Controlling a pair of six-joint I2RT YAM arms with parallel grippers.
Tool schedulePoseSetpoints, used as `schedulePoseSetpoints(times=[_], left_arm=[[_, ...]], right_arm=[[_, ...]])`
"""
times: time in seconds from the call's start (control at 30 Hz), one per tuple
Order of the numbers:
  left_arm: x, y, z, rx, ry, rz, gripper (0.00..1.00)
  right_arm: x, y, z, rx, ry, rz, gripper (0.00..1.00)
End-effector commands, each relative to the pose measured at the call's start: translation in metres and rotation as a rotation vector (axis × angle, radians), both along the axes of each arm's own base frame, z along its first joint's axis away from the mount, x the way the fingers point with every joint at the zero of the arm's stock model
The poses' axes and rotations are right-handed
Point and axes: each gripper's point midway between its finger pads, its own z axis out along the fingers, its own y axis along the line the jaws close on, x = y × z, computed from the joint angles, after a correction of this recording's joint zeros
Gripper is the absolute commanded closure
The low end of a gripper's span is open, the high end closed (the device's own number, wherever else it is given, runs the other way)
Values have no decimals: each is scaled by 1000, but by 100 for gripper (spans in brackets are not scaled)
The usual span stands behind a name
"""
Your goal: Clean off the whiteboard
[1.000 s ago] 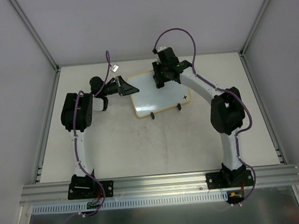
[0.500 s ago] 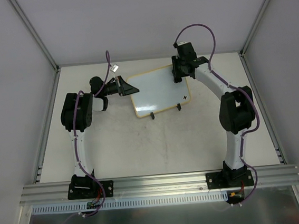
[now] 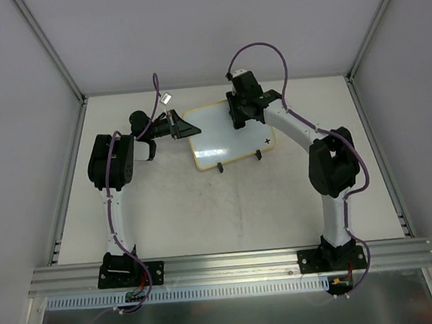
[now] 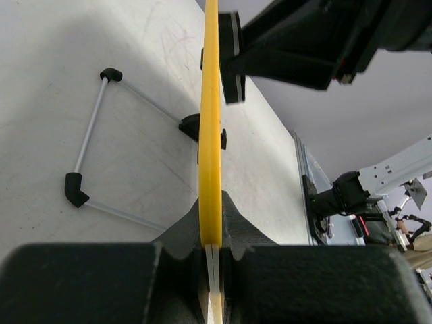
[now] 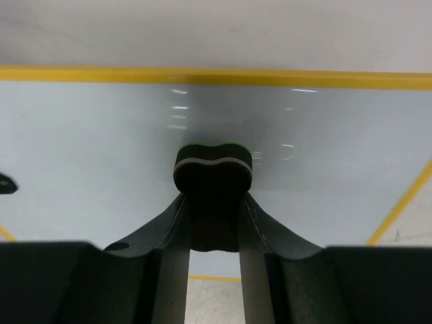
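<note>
Right arm has swung back left since half a second ago: it was up at the far right corner of the whiteboard (image 3: 225, 142), and now the right gripper (image 3: 244, 117) sits over the far middle of it. Board itself hasn't budged, it's at the far middle of the desk (image 3: 205, 209), with its two black clip feet (image 3: 221, 167) on the near edge and the tiny black mark (image 3: 267, 140) by the near right corner. Left gripper (image 3: 178, 126) is clamped on the board's left edge; in the left wrist view you see the yellow rim (image 4: 210, 135) edge-on, pinched between the jaws. Right gripper (image 5: 213, 202) is clenched on the small black eraser (image 5: 213, 169), whose tip is pressed against the white surface (image 5: 101, 148), which looks clean around it.
</note>
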Motion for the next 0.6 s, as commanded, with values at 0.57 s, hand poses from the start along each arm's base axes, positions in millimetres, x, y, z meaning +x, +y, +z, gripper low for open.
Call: schedulePoseSetpoints(times=[0.57], left_arm=[[-8,1,28,-20,-396,-45,100]], right_arm=[[-42,75,-7,19,12,163,100]])
